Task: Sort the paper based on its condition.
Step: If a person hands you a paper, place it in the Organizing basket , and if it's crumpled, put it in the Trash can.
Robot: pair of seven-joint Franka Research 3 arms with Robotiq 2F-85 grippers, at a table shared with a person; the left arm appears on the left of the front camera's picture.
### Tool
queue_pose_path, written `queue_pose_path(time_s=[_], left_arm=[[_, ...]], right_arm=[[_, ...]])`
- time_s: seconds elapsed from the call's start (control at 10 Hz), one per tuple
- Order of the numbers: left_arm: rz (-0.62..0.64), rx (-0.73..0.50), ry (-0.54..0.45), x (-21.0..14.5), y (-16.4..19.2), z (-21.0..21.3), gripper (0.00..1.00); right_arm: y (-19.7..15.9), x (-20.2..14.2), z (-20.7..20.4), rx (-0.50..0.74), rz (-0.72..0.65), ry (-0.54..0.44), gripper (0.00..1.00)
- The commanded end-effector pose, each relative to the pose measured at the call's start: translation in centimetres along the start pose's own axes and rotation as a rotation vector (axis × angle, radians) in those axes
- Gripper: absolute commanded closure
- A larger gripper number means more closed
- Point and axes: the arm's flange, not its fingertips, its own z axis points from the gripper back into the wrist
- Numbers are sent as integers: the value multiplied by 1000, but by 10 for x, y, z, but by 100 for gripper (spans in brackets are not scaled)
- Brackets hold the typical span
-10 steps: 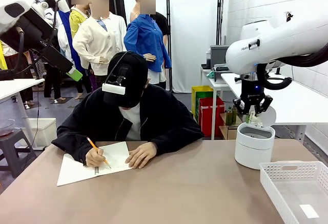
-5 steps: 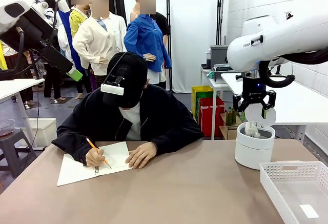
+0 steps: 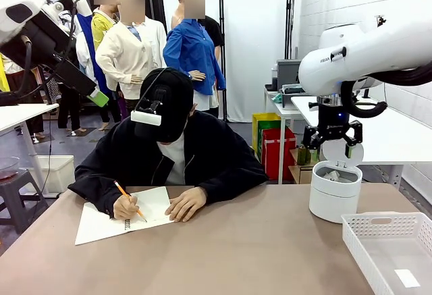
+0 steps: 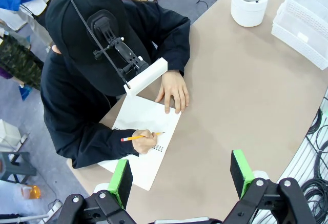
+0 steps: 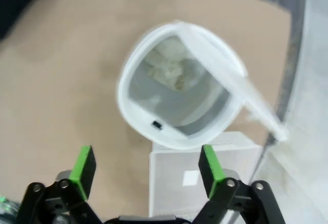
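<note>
- Right gripper hangs above the round white bin, jaws spread wide, empty.
- Crumpled paper, blurry, seems to lie inside at the bin's 12 o'clock.
- Left gripper gapes empty.

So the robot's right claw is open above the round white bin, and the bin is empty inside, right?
Not quite. The right gripper is open above the round white bin, but the bin is not empty: the right wrist view looks straight down into it and shows crumpled paper lying at the bottom.
</note>
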Motion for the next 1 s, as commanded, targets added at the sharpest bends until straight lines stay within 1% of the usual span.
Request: queue_pose_path(time_s=[0.0, 0.2, 0.3, 0.4, 0.5, 0.9], left_arm=[[1, 0, 3, -1, 0, 1, 0], [1, 0, 3, -1, 0, 1, 0], [1, 0, 3, -1, 0, 1, 0], [1, 0, 3, -1, 0, 1, 0], [1, 0, 3, -1, 0, 1, 0], [1, 0, 3, -1, 0, 1, 0]], right_arm=[[9, -32, 11, 124, 213, -6, 0], [24, -55, 22, 139, 374, -76, 0], [32, -65, 27, 136, 458, -128, 0], [41, -66, 25, 123, 515, -157, 0], [36, -50, 35, 110, 381, -72, 0], [36, -50, 35, 110, 381, -72, 0]])
